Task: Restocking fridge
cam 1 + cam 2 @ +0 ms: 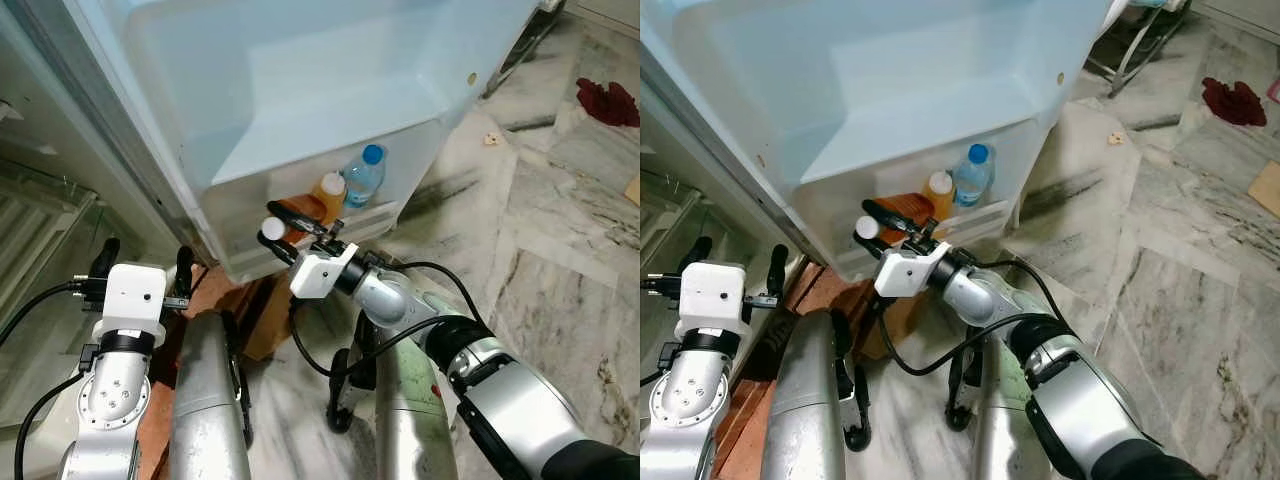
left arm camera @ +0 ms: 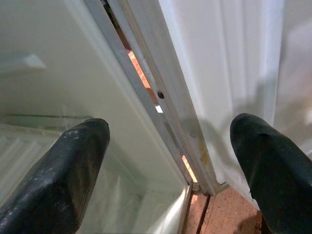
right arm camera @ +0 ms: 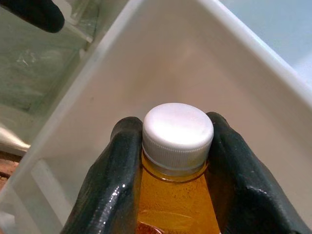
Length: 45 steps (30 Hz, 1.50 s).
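Behind the door shelf wall (image 1: 330, 235), right fingers (image 3: 105, 190) half-hide an orange bottle (image 3: 178, 195).

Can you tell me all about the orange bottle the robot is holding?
The bottle is clear plastic, full of orange liquid, with a ribbed white cap. The right gripper is shut on its neck just below the cap, one black finger on each side. It is held at the fridge door shelf, near two other bottles.

A home kitchen is indicated — an open fridge door (image 1: 330, 90) with a white door shelf (image 1: 330, 225) in which drink bottles (image 1: 362, 177) are stood. Veined marble floor tiles (image 1: 560, 260) are seen beside it — a red cloth (image 1: 607, 102) is left lying there.
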Available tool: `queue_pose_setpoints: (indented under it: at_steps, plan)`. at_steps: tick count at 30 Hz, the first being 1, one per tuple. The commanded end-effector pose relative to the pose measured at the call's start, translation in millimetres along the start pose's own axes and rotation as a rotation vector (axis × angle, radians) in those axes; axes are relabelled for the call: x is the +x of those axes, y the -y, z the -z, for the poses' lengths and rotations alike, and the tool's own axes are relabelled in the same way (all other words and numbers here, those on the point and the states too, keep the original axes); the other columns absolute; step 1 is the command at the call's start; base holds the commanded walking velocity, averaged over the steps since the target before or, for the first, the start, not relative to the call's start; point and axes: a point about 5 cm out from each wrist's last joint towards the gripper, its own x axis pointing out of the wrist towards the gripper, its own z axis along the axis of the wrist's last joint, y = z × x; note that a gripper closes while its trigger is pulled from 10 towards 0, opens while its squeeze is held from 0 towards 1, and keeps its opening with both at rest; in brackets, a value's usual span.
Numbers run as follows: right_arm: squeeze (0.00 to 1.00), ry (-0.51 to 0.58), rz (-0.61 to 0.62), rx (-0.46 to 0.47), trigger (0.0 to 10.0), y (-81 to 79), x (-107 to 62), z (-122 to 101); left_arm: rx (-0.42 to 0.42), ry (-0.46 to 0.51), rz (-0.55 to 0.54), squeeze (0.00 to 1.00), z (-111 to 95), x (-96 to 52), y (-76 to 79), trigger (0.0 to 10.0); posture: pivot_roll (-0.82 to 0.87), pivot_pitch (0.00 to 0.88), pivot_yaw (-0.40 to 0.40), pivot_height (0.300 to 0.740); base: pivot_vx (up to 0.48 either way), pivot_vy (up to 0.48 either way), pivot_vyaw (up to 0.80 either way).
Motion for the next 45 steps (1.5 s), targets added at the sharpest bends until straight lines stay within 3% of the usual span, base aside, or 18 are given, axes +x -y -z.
queue_pose_setpoints:
  at_steps: [1,4,14,23,32,38,45]
  plan:
    - [0.0,-0.023,0.017,0.022,10.0,-2.3,-4.6,3.5,0.007,-0.014,0.011,0.0,1.0,-3.9,0.1,10.0,0.19,0.336,-0.054,0.546,0.0,0.0,0.0]
    - [0.0,-0.03,0.045,0.049,10.0,-1.1,-3.4,3.3,0.007,-0.015,0.013,0.0,1.2,-3.8,0.4,10.0,0.19,0.335,-0.054,0.546,0.0,0.0,0.0]
    - [0.0,-0.182,0.284,0.343,10.0,0.5,-3.8,15.0,0.003,-0.023,0.012,0.0,1.8,-3.7,1.8,10.0,0.19,0.335,-0.059,0.546,0.0,0.0,0.0]
    - [0.0,-0.249,0.389,0.453,10.0,3.4,-2.8,20.8,-0.001,-0.028,0.016,0.0,3.0,-2.6,3.5,10.0,0.18,0.333,-0.062,0.546,0.0,0.0,0.0]
    - [0.0,-0.348,0.367,0.534,10.0,-6.9,-6.8,29.4,-0.006,-0.03,0.013,0.0,3.3,-1.2,4.6,10.0,0.18,0.332,-0.069,0.546,0.0,0.0,0.0]
    - [0.0,-0.423,0.318,0.528,10.0,-13.6,-8.4,34.8,-0.004,-0.03,0.004,0.0,3.9,-0.1,4.0,10.0,0.18,0.327,-0.072,0.546,0.0,0.0,0.0]
    - [0.0,-0.635,0.286,0.588,10.0,-24.1,-22.8,53.3,-0.01,-0.032,0.008,0.0,4.7,4.4,5.6,10.0,0.17,0.314,-0.069,0.546,0.0,0.0,0.0]
